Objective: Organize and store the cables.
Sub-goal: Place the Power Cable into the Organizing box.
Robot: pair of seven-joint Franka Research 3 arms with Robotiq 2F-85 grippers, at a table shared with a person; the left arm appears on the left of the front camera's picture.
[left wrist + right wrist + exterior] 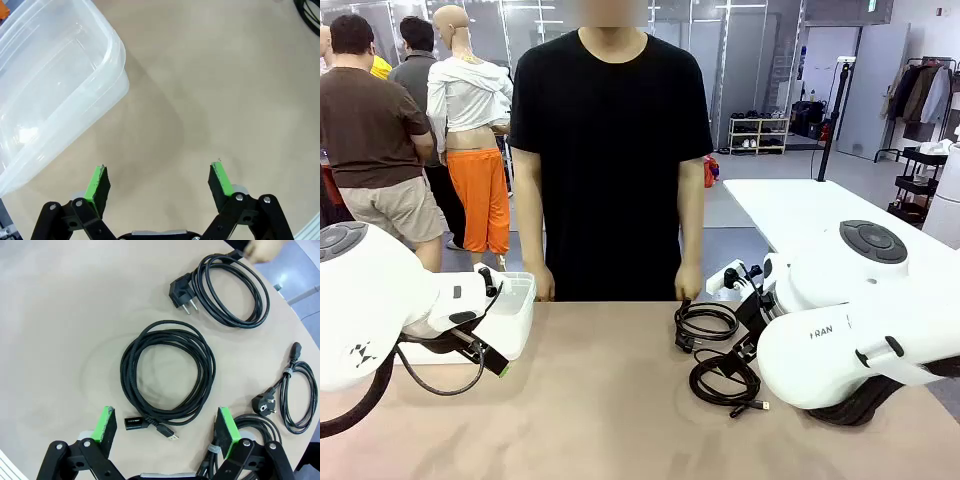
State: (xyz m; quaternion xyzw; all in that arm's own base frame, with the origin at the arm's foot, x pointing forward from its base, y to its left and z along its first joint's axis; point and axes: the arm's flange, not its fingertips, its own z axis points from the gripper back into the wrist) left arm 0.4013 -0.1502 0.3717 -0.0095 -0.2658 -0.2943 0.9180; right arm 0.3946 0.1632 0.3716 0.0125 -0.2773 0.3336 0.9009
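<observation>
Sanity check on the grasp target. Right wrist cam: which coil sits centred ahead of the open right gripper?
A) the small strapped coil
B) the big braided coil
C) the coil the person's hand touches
B: the big braided coil lies centred ahead of the right gripper, between its spread fingers; the person's hand touches a two-pin-plug coil farther off, and the strapped coil lies aside.

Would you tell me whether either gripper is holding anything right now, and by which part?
Nothing is held. The left gripper is open over bare table. The right gripper is open above a coiled cable.
</observation>
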